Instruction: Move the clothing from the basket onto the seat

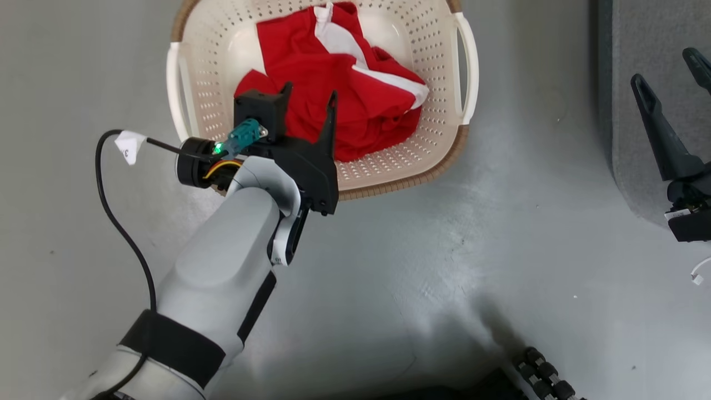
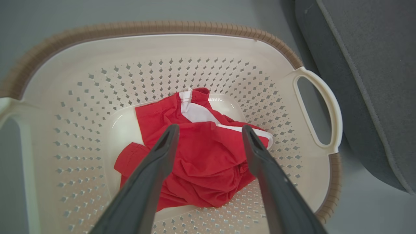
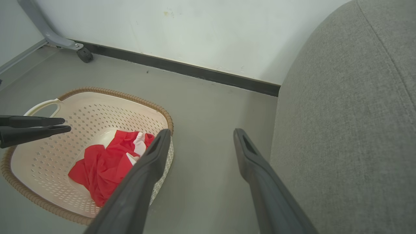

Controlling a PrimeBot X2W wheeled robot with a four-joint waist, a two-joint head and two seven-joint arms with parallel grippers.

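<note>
The red clothing (image 1: 339,83) with white trim lies crumpled in the cream perforated basket (image 1: 422,61) on the floor. My left gripper (image 1: 309,95) hangs open over the basket's near side, above the garment, with nothing between its fingers. In the left wrist view the clothing (image 2: 201,156) shows between the spread fingers (image 2: 162,152), inside the basket (image 2: 97,81). My right gripper (image 1: 666,69) is open over the grey seat (image 1: 655,33) at the right. The right wrist view shows the seat (image 3: 351,130), the basket (image 3: 107,107), the clothing (image 3: 104,165) and the left gripper (image 3: 66,125).
The basket stands on a smooth grey floor (image 1: 472,239) just left of the seat. A black cable (image 1: 119,222) loops off my left wrist. A white wall with a dark baseboard (image 3: 182,68) and a wheeled metal leg (image 3: 85,55) lie beyond the basket.
</note>
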